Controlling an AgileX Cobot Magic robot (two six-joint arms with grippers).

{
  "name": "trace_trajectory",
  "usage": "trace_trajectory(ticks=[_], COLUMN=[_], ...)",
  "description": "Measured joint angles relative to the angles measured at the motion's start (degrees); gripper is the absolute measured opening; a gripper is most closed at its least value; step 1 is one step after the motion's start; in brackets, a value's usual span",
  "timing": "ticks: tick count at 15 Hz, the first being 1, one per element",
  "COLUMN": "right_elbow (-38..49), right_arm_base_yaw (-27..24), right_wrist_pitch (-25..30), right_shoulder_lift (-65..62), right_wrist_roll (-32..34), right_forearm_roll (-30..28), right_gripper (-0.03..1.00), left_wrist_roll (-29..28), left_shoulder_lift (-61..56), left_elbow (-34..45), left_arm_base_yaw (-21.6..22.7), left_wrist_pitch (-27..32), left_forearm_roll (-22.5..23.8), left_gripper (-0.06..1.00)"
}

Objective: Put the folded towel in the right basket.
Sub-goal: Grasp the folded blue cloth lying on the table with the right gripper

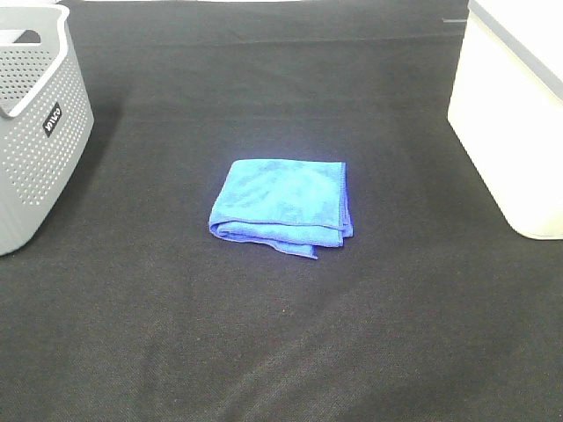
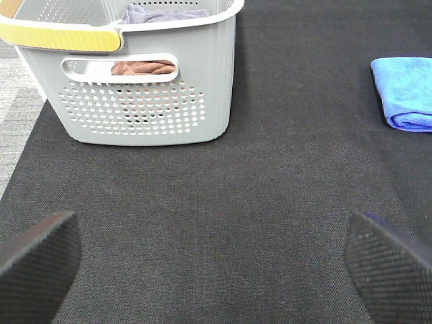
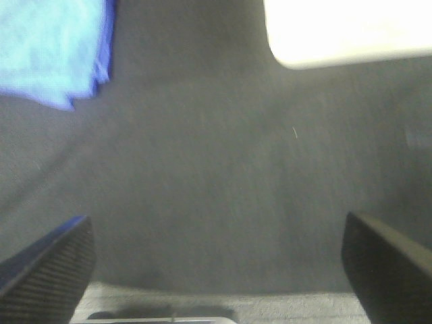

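Note:
A folded blue towel lies flat on the black mat in the middle of the table. It also shows in the left wrist view and the right wrist view. The right basket is white and stands at the right edge; its corner shows in the right wrist view. My left gripper is open and empty, well short of the towel. My right gripper is open and empty, between towel and white basket. Neither gripper shows in the exterior view.
A grey perforated basket stands at the left edge; in the left wrist view it holds brown and grey cloths. The black mat covers the table.

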Motion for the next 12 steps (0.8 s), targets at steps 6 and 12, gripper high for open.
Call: trace_trajectory(ticks=[6, 12], right_elbow=[-17.8, -37.8], right_arm_base_yaw=[0.0, 6.2], right_wrist_pitch=[-4.8, -9.0], right_shoulder_lift=[26.8, 62.6], right_wrist_roll=[-8.3, -14.6], right_forearm_roll=[14.8, 28.8], right_gripper=[0.97, 0.97], left_wrist_roll=[0.0, 0.0], left_shoulder_lift=[0.0, 0.0], left_elbow=[0.0, 0.0], left_arm_base_yaw=[0.0, 0.0], left_wrist_pitch=[0.0, 0.0], left_forearm_roll=[0.0, 0.0], left_gripper=[0.99, 0.99])
